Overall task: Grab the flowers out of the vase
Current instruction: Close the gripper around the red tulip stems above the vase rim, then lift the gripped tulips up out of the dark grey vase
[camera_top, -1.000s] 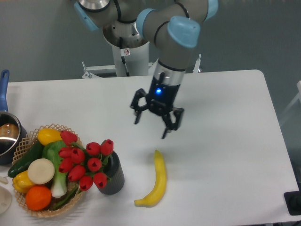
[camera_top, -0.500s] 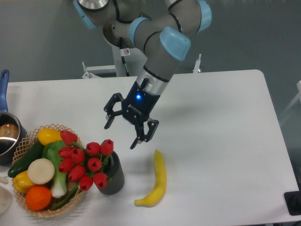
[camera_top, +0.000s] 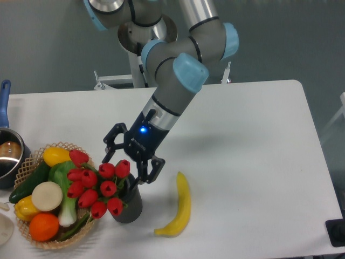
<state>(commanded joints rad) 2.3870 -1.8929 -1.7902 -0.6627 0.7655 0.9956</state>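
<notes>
The camera view is showing the approach step of the pick: the gripper (camera_top: 129, 163) is hanging just above and slightly to the right of the flowers (camera_top: 99, 186), its jaws spread wide and holding nothing. One finger is sitting over the middle of the bunch and the other is reaching down beside the topmost right bud, close to the rim of the vase (camera_top: 128, 204); whether that finger is touching a bud cannot be told from here. The flowers are standing in the vase near the front left of the table (camera_top: 253, 162), leaning left over the basket (camera_top: 28, 162) of produce. A banana (camera_top: 178, 208) is lying just right of the vase. By my reading, nothing is gripped yet. The next move is calling for a lowering so the open jaws are straddling the stems or the clustered buds, then closing gently before lifting straight up, clear of the vase.
</notes>
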